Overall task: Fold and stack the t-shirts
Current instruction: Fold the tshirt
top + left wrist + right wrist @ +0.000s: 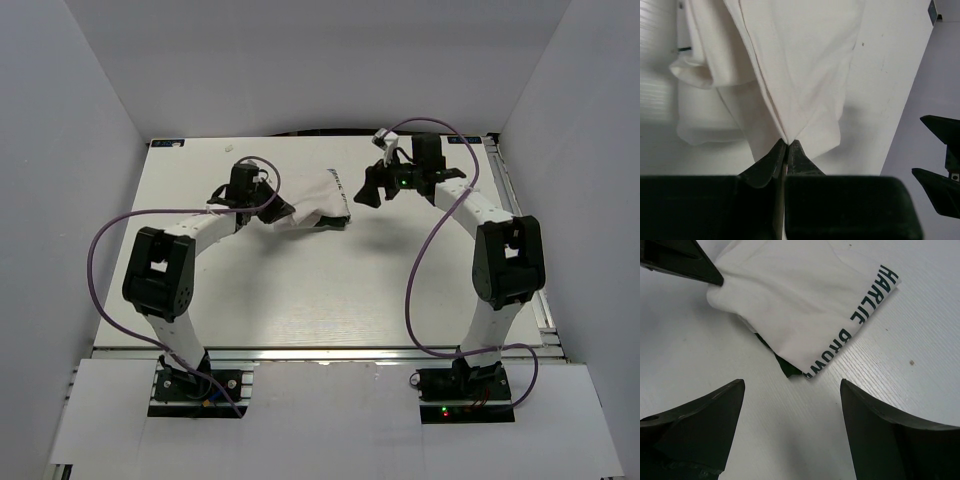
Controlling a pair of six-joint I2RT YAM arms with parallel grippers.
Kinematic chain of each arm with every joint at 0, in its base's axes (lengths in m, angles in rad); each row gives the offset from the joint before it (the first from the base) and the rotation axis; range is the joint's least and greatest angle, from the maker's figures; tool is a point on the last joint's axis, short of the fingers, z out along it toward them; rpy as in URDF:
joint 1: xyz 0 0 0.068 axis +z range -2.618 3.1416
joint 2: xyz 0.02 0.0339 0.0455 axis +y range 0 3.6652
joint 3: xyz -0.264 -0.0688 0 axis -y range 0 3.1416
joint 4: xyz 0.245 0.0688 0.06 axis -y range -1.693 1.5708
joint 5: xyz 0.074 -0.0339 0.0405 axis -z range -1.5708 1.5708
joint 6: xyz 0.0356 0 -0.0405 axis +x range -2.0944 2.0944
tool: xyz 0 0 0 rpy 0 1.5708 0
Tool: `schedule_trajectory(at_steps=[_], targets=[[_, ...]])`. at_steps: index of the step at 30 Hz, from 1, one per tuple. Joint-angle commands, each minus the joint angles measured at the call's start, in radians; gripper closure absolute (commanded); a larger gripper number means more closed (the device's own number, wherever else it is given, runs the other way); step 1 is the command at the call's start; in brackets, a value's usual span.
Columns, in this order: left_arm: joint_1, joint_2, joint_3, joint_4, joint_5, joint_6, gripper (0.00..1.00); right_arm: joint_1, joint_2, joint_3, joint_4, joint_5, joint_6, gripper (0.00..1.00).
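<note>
My left gripper (786,150) is clenched on the t-shirt (800,60). Its two tips are pressed together on a pinch of white fabric at the shirt's left edge, and long creases fan away from that pinch. The t-shirt lies bunched and partly folded on the far half of the white counter (300,290), with one of my arms on either side of it. The pinched edge is raised off the counter. My right gripper (792,390) is released, jaws standing wide apart and holding nothing. It hovers just off the shirt's right side, apart from the fabric, and bare counter shows between its fingers with the shirt's nearest corner just beyond them. Dark green printed lettering (860,325) runs along that right edge of the shirt. At the corner a scrap of dark green cloth (785,367) peeks out from under the white layer.
</note>
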Motion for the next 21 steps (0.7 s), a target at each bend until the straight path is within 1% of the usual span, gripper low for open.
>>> schedule_trajectory(at_steps=[1,5,6,8,9,11,12,13,18,21], targets=[[0.031,-0.046,0.007,-0.050,-0.016,0.057,0.94,-0.004,0.015,0.042,0.014,0.050,0.052,0.17],[0.051,-0.002,0.025,-0.062,0.003,0.093,0.94,0.008,0.076,0.104,0.009,0.055,0.160,0.20],[0.055,0.003,0.028,-0.064,0.007,0.100,0.94,0.013,0.111,0.118,0.006,0.029,0.171,0.24],[0.071,0.015,0.039,-0.070,0.013,0.112,0.95,0.024,0.169,0.161,0.003,0.011,0.215,0.28],[0.081,0.017,0.043,-0.074,0.016,0.117,0.95,0.030,0.189,0.177,0.001,0.001,0.227,0.34],[0.091,0.020,0.048,-0.077,0.021,0.126,0.95,0.039,0.250,0.230,-0.012,-0.006,0.240,0.40],[0.094,0.021,0.050,-0.076,0.027,0.128,0.95,0.042,0.268,0.241,-0.012,-0.015,0.266,0.45],[0.100,0.023,0.053,-0.077,0.041,0.129,0.95,0.050,0.281,0.250,-0.012,-0.023,0.267,0.48],[0.103,0.027,0.042,-0.048,0.102,0.137,0.95,0.090,0.318,0.261,-0.005,-0.072,0.281,0.53],[0.103,0.023,0.034,-0.025,0.127,0.136,0.95,0.108,0.332,0.260,0.004,-0.084,0.299,0.54]])
